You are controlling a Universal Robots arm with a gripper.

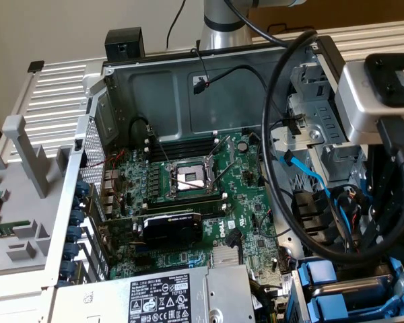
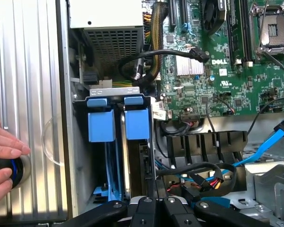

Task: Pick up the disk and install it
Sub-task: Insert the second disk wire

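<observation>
A: Field note, the disk (image 2: 136, 120). It stands on edge in the drive cage (image 2: 114, 97) at the corner of the open computer case, its bright blue carrier tab facing up, and a second blue-tabbed carrier (image 2: 102, 122) is just beside it in the neighbouring slot.

B: How will it handle?

A: My judgement: a metal drive body, so stiff and fairly heavy for its size; the plastic carrier is the lighter, slightly flexible part. Smooth sides could slip. Best held across the blue carrier's rails or by the tab end, not on the bare underside electronics (shock is the risk, so no dropping).

B: Appearance?

A: From the wrist view mostly blue plastic shows: a square tab on top and a thin blue rail running down into the slot. The silver body is hidden edge-on.

B: The pincer?

A: The pincer (image 2: 155, 208) is fully closed, black fingers together, holding nothing, poised over the slot the disk sits in.

B: Around it?

A: Power supply (image 2: 106, 14) next to the cage, black cable loops (image 2: 189, 168), the green Dell motherboard (image 1: 188, 202) with its empty processor socket (image 1: 190, 176). A person's hand (image 2: 4, 156) rests on the ribbed metal worktop (image 2: 23, 71) outside the case.
</observation>
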